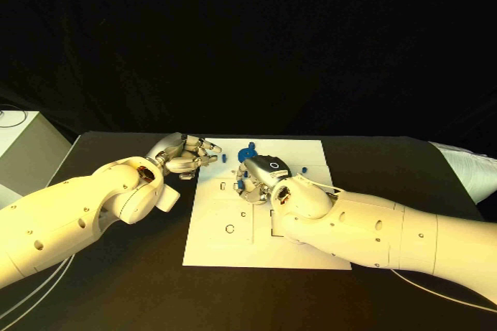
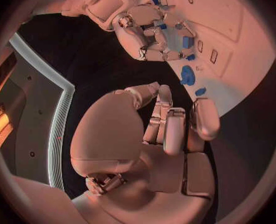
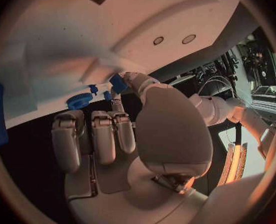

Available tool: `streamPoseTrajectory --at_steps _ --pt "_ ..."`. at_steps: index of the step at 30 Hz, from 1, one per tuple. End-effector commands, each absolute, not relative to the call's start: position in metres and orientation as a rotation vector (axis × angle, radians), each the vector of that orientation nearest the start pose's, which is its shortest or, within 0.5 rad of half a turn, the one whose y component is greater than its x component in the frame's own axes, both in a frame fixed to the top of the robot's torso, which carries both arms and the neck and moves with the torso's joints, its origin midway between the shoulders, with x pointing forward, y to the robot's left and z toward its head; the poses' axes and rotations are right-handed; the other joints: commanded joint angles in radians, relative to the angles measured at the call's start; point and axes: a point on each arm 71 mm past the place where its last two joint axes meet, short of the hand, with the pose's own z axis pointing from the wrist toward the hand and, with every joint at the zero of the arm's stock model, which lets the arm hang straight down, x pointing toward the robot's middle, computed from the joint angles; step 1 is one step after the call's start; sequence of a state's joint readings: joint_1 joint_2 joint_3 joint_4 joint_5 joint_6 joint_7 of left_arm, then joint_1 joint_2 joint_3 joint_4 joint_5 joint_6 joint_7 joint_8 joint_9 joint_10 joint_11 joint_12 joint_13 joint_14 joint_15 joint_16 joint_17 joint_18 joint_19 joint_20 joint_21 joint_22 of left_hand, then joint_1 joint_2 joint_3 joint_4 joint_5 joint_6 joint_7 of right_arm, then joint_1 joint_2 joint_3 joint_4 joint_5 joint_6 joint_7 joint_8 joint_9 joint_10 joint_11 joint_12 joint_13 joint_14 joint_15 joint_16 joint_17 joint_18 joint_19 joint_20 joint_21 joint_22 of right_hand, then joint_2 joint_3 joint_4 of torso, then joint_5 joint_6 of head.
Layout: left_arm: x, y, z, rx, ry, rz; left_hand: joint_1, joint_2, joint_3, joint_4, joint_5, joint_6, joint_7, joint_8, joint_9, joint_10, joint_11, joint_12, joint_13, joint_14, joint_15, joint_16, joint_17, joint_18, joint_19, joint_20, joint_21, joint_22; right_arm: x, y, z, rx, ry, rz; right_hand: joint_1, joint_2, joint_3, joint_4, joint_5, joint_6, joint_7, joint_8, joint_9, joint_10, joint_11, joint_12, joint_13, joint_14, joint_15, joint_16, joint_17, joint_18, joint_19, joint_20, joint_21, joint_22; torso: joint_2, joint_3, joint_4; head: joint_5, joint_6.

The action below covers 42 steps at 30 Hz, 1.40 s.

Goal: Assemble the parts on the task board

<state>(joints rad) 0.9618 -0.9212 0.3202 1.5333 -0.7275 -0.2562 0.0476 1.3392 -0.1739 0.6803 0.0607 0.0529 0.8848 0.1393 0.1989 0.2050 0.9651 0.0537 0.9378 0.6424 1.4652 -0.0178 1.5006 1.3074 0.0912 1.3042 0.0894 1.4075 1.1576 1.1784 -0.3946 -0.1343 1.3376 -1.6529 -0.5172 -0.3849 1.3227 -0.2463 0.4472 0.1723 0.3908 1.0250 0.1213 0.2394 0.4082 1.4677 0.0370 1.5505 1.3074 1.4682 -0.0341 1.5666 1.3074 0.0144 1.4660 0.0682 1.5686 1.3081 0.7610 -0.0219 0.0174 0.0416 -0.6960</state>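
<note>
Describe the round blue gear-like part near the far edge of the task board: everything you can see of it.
The blue gear is a small round piece with a toothed rim, plastic by its look. It lies flat on the white task board near its far edge, between the two hands. The left wrist view shows it close to the board's edge, with a smaller blue part beside it. In the right wrist view its teeth are plain. Neither the left hand nor the right hand appears to touch it.
</note>
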Motion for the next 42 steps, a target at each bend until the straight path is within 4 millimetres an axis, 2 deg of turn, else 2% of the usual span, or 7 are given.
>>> streamPoseTrajectory --at_steps 1,8,11,14,18,28,42 --pt "0.488 0.25 -0.17 -0.677 1.624 -1.173 -0.005 -0.005 0.005 0.002 0.001 0.0 0.008 -0.006 -0.002 -0.009 0.001 0.002 -0.001 0.032 0.009 -0.004 0.12 -0.004 -0.003 0.002 -0.005 0.001 0.477 -0.031 -0.211 -0.208 1.47 0.667 0.0 -0.003 0.003 0.002 -0.003 -0.003 -0.004 0.003 0.001 0.082 0.002 -0.001 0.243 0.103 0.003 0.004 0.263 -0.014 0.105 0.005 0.002 0.263 0.0 0.0001 0.0003 0.0 0.0" --pt "0.488 0.251 -0.171 -0.678 1.625 -1.171 -0.005 -0.005 0.005 0.002 0.001 0.0 0.008 -0.006 -0.002 -0.009 0.001 0.002 -0.001 0.032 0.009 -0.004 0.12 -0.004 -0.003 0.002 -0.005 0.001 0.477 -0.034 -0.209 -0.162 1.441 0.721 0.001 -0.002 0.004 0.001 -0.004 -0.004 -0.004 0.003 0.001 0.076 0.001 -0.007 0.237 0.103 0.003 0.004 0.263 -0.014 0.105 0.005 0.002 0.263 0.0 0.0003 -0.0004 0.001 0.001" --pt "0.488 0.251 -0.171 -0.679 1.625 -1.171 -0.005 -0.005 0.005 0.002 0.001 0.0 0.008 -0.006 -0.002 -0.009 0.001 0.002 -0.001 0.032 0.009 -0.004 0.12 -0.004 -0.003 0.002 -0.005 0.001 0.478 -0.036 -0.209 -0.139 1.439 0.747 0.003 -0.002 0.01 -0.002 -0.006 -0.011 -0.001 0.002 0.0 0.019 0.003 -0.067 0.181 0.103 0.005 0.004 0.263 -0.014 0.105 0.006 0.002 0.263 0.0 -0.0002 -0.0004 0.001 0.001" --pt "0.488 0.251 -0.171 -0.679 1.626 -1.17 -0.006 -0.005 0.006 0.003 0.001 0.0 0.009 -0.007 -0.002 -0.011 0.002 0.001 -0.003 0.032 0.011 -0.003 0.122 -0.004 -0.002 0.004 -0.004 0.002 0.479 -0.037 -0.209 -0.125 1.438 0.762 -0.001 -0.007 0.026 -0.005 -0.014 -0.019 -0.001 0.005 0.0 -0.078 0.002 -0.2 0.062 0.103 0.004 0.004 0.263 -0.014 0.105 0.006 0.002 0.263 0.0 -0.0002 0.0001 0.001 0.001" --pt "0.488 0.251 -0.171 -0.68 1.627 -1.169 -0.006 -0.005 0.006 0.003 0.001 0.0 0.009 -0.007 -0.002 -0.011 0.002 0.001 -0.003 0.032 0.011 -0.003 0.122 -0.004 -0.002 0.004 -0.004 0.002 0.48 -0.039 -0.209 -0.112 1.441 0.774 -0.004 -0.012 0.035 -0.007 -0.017 -0.025 0.001 0.006 -0.001 -0.118 0.002 -0.274 -0.004 0.103 0.004 0.004 0.263 -0.014 0.105 0.006 0.002 0.263 0.0 0.0 0.0 0.001 0.0" --pt "0.488 0.251 -0.171 -0.679 1.629 -1.168 -0.006 -0.005 0.006 0.003 0.001 0.0 0.009 -0.007 -0.002 -0.011 0.002 0.001 -0.003 0.032 0.011 -0.003 0.122 -0.004 -0.002 0.004 -0.004 0.002 0.483 -0.043 -0.21 -0.063 1.432 0.816 -0.017 -0.032 0.086 -0.015 -0.03 -0.045 0.006 -0.003 -0.004 -0.31 0.003 -0.766 -0.42 0.103 0.005 0.004 0.263 -0.014 0.105 0.006 0.002 0.263 0.0 -0.0001 -0.0003 0.001 0.0" --pt "0.488 0.251 -0.171 -0.679 1.631 -1.169 -0.006 -0.005 0.006 0.003 0.001 0.0 0.009 -0.007 -0.002 -0.011 0.002 0.001 -0.003 0.032 0.011 -0.003 0.122 -0.004 -0.002 0.004 -0.004 0.002 0.483 -0.045 -0.221 -0.044 1.439 0.823 -0.017 -0.032 0.089 -0.019 -0.031 -0.037 0.003 0.002 -0.001 -0.278 0.001 -0.738 -0.398 0.102 0.003 0.003 0.26 -0.014 0.105 0.006 0.002 0.263 0.001 -0.0007 0.0013 0.002 -0.005"
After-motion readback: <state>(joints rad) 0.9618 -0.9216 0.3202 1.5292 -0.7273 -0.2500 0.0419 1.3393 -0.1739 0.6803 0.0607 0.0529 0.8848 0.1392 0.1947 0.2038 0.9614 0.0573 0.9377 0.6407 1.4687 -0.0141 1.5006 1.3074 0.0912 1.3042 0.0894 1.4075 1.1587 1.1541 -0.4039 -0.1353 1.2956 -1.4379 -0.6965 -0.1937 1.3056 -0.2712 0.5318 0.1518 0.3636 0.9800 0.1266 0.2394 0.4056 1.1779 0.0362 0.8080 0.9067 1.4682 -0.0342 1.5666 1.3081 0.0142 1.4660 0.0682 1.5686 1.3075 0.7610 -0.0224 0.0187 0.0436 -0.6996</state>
